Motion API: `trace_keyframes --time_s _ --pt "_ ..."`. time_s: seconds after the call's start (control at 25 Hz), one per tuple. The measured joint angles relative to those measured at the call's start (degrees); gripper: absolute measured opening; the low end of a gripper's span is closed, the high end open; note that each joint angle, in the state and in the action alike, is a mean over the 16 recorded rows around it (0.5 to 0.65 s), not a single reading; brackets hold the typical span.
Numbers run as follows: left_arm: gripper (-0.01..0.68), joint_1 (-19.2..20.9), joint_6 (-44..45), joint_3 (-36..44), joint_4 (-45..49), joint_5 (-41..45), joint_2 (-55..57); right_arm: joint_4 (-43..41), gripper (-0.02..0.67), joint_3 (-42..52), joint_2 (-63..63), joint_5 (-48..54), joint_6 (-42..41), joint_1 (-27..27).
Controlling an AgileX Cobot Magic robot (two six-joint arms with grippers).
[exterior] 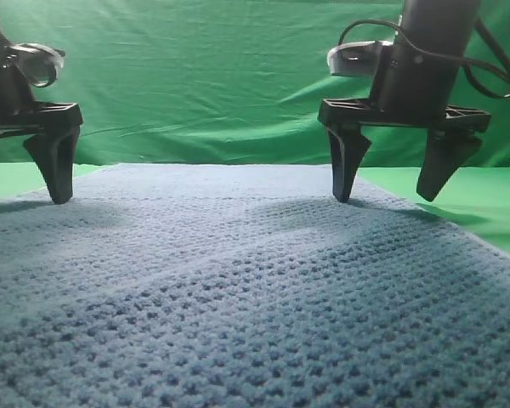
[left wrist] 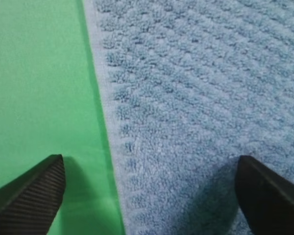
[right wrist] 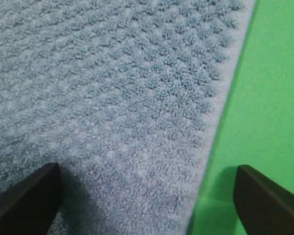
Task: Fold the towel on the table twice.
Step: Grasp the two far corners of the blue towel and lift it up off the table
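Green counter [exterior: 484,200], towel [exterior: 238,289] flat: left hand [left wrist: 147,196] and right hand [right wrist: 147,196] released, straddling side hems at 9 and 3 o'clock; first fold pending, next clench the edges.

The blue-grey waffle-weave towel [exterior: 255,289] runs off the high view's bottom and left edges, hiding its near corners. The black left gripper [exterior: 17,183] is cropped at the frame's left, one finger [exterior: 55,157] visible. Wrist views show fingertips only.
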Motion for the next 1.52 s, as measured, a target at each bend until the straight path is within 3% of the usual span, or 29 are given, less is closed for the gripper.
trace_keyframes --time_s 0.4,0.56,0.96,1.2,1.32,1.52 --pt "0.602 0.00 0.00 -0.56 -1.13 -1.52 1.12 1.38 0.620 -0.38 1.27 -0.46 -0.14 0.75" --pt "0.553 0.00 0.05 -0.74 -2.66 -1.40 1.29 2.00 0.581 -0.51 1.46 -0.98 -0.26 1.68" --pt "0.234 0.06 0.72 -2.09 -5.66 1.56 2.31 2.72 0.272 -0.99 2.13 -2.13 -0.24 3.60" --pt "0.053 0.29 1.12 -6.37 -5.91 7.54 3.54 2.83 0.095 -3.77 2.04 0.25 -0.01 2.91" --pt "0.012 0.49 1.14 -11.14 -6.04 11.08 3.79 2.81 0.046 -7.49 1.36 1.79 0.09 2.07" --pt "0.000 0.82 1.13 -24.73 -7.03 16.33 3.45 2.34 0.024 -18.63 -0.01 3.79 0.02 0.34"
